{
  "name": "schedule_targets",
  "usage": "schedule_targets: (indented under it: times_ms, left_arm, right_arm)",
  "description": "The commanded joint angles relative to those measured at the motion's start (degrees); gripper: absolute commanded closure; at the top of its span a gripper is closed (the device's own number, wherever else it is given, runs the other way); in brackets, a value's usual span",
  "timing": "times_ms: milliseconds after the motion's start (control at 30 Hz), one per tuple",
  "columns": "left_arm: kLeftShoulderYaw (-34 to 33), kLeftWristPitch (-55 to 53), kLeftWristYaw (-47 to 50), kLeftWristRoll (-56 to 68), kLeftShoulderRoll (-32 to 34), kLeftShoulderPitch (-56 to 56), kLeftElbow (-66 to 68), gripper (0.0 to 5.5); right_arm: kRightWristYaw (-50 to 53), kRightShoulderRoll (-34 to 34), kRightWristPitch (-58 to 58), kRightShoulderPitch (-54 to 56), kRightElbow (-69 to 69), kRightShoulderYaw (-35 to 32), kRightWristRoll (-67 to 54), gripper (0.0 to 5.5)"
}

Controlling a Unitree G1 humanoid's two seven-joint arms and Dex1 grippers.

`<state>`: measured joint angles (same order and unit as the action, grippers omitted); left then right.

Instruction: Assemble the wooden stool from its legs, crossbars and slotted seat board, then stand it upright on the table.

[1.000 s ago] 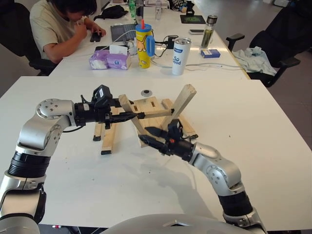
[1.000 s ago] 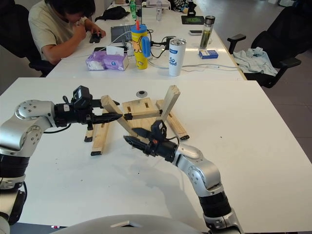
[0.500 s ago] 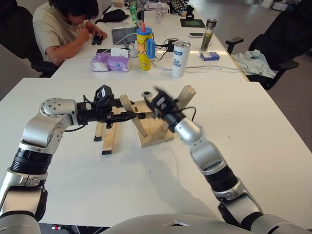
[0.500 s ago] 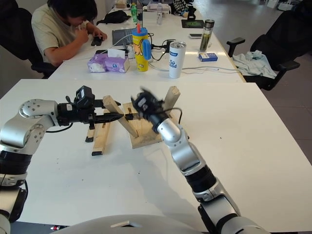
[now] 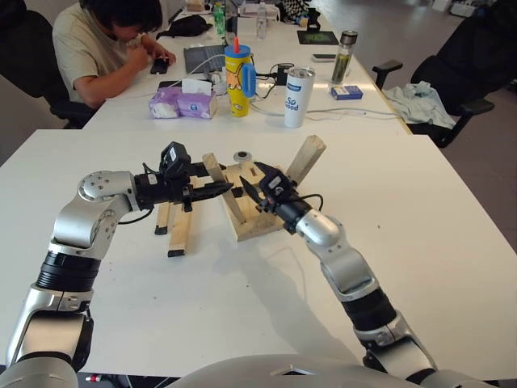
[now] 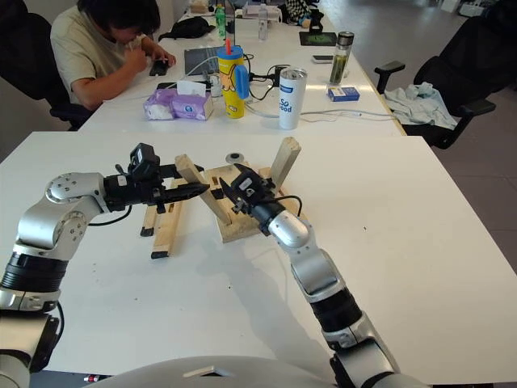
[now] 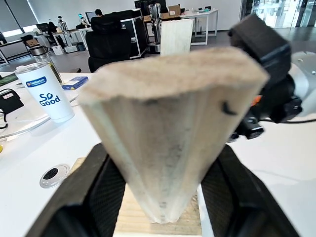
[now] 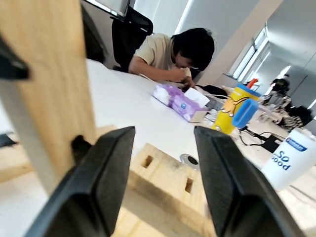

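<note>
The slotted seat board [image 5: 257, 220] lies flat on the white table [image 5: 420, 210]. A wooden leg [image 5: 213, 170] leans up from it, and my left gripper [image 5: 216, 189] is shut on that leg; in the left wrist view the leg's end [image 7: 170, 133] sits between the black fingers [image 7: 94, 192]. A second leg [image 5: 306, 158] sticks up tilted at the board's near right corner. My right gripper [image 5: 250, 192] hovers open just over the board, close beside the held leg; its fingers [image 8: 106, 182] stand apart with the board [image 8: 168, 180] beyond them.
Two loose wooden pieces [image 5: 181, 228] lie left of the board. A small round disc [image 5: 242, 155] rests behind it. On the far table stand a white tumbler [image 5: 296, 95], a yellow cup [image 5: 237, 81] and tissue packs [image 5: 182, 103], with a seated person behind them.
My right arm swung from low in front of the board up over it, then came down beside the held leg. The left gripper kept its hold on the leg.
</note>
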<state>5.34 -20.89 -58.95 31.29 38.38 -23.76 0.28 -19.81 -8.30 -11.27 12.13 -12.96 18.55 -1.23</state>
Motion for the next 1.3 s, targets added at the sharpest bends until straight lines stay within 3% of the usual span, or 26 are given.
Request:
schedule_targets:
  times_ms: [33,133,333,700,733,900,1000,1133,1233,1300]
  left_arm:
    - [2.0,-3.1,-0.6,-2.3,-0.6,6.5,3.2,3.43]
    - [2.0,-2.7,-1.3,-2.9,-0.2,6.8,3.3,3.43]
    - [3.6,-2.3,-2.8,-4.3,-0.1,3.5,4.3,3.43]
    - [4.8,-1.0,-4.9,-6.4,0.1,-0.3,6.9,3.43]
    - [4.6,-1.0,-4.8,-6.3,0.0,-0.3,6.9,3.07]
    - [1.4,-4.0,-4.6,-3.7,-0.5,0.0,5.4,2.39]
    - [-3.0,-6.5,-5.0,-0.9,1.7,2.4,2.5,1.91]
    - [-18.3,-17.0,-3.2,17.3,2.8,1.6,-5.4,1.56]
    - [-27.7,-20.1,8.8,33.4,-1.5,-9.5,-7.5,1.56]
    - [-29.4,-18.4,18.2,40.4,-5.3,-17.3,-9.1,1.56]
  right_arm:
    - [-8.2,-4.1,-0.6,-7.7,-6.5,-3.3,-9.6,3.28]
    - [-10.5,-4.8,-3.9,-9.6,-5.5,-4.2,-13.7,3.28]
    - [-5.8,1.0,-6.0,-5.7,7.7,-6.3,-14.1,3.28]
    - [-3.4,0.0,-16.3,-2.8,20.2,-1.7,-6.0,3.28]
    - [-3.1,-0.1,-16.8,-2.8,20.8,-1.6,-5.6,3.31]
    - [-4.1,-0.7,-19.5,-3.2,21.7,-0.2,-4.5,3.31]
    - [-4.3,-0.6,-19.7,-3.6,21.9,-0.1,-4.6,3.31]
    - [-4.3,-0.3,-19.4,-3.9,22.6,-0.4,-4.7,3.31]
    - [-4.2,-0.5,-19.2,-4.3,22.9,-0.6,-4.5,3.31]
    - [-4.3,-0.6,-19.2,-4.3,23.2,-0.6,-4.4,3.31]
